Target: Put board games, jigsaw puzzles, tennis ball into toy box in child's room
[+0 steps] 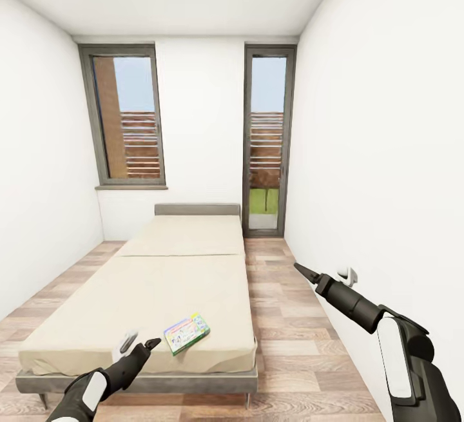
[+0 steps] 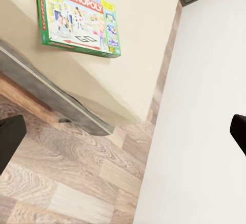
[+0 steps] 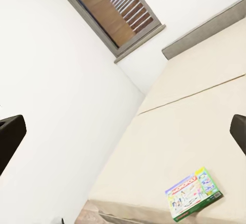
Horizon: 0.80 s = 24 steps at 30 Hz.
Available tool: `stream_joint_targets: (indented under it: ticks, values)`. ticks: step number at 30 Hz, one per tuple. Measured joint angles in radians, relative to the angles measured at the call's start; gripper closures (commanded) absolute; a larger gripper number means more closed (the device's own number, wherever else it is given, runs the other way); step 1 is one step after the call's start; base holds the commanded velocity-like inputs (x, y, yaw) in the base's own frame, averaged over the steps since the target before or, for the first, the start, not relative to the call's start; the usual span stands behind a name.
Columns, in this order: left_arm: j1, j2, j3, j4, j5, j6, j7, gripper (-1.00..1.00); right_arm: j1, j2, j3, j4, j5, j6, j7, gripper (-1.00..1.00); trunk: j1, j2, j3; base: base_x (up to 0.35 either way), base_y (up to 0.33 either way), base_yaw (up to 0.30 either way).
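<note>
Left claw (image 1: pixel 143 343) hovers low at the foot of the bed (image 1: pixel 96 319), fingers spread and holding nothing; in its wrist view we see both dark fingertips (image 2: pixel 10 137) far apart at the frame edges with floor and wall between them. We judge it sits there because the arm is staged ahead of a reach: the claw is near the mattress corner but apart from any toy.

Just beside it, further right, one board game (image 1: pixel 187 332) lies flat on the mattress near the foot edge, lid up. Wrist view reads the lid as "MY MONOPOLY", white and green (image 2: pixel 77 19). It is a flat rectangle; its long axis runs diagonally across the bed, from the near-left corner up toward the right edge of the mattress, so it sits skewed to the bed frame rather than square with it. Lying flat and near the edge, it looks reachable from where we stand, though a flat box gives little to pinch except its sides.

Only this one game is visible on the bed.

Right claw (image 1: pixel 303 270) is held out over the wooden floor (image 1: pixel 290 319) beside the right wall, well apart from the bed. Its fingertips (image 3: pixel 10 139) are spread wide and empty.
</note>
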Motion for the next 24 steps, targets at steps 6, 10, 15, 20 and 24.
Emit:
stream_joint_targets:
  ticks: [6,10,15,20,24]
  values:
    - [0.000,0.003,0.001,0.000,0.000,0.000,0.000,-1.00,0.000,0.000,-0.001,0.000,0.000,0.000,0.001,-1.00,0.023,-0.042,-0.019,0.000,0.000,0.000]
    - [0.000,0.005,0.001,0.000,0.000,0.000,-0.001,-1.00,0.000,0.000,-0.001,-0.001,0.000,0.000,0.001,-1.00,0.035,-0.063,-0.028,0.000,0.000,0.000]
    - [0.000,0.004,0.001,-0.001,0.000,0.009,-0.002,-1.00,0.000,0.000,0.000,0.000,0.000,0.001,-0.001,-1.00,0.035,-0.063,-0.028,0.000,0.000,0.000]
    - [0.000,0.004,0.001,-0.001,0.000,0.014,-0.003,-1.00,0.000,0.000,-0.001,0.001,0.000,0.000,0.001,-1.00,0.035,-0.063,-0.028,0.004,0.000,0.000]
    - [0.000,0.003,0.001,-0.001,-0.001,0.016,-0.002,-1.00,0.000,0.000,-0.001,0.003,0.000,0.000,0.000,-1.00,0.034,-0.063,-0.028,0.090,-0.042,0.000]
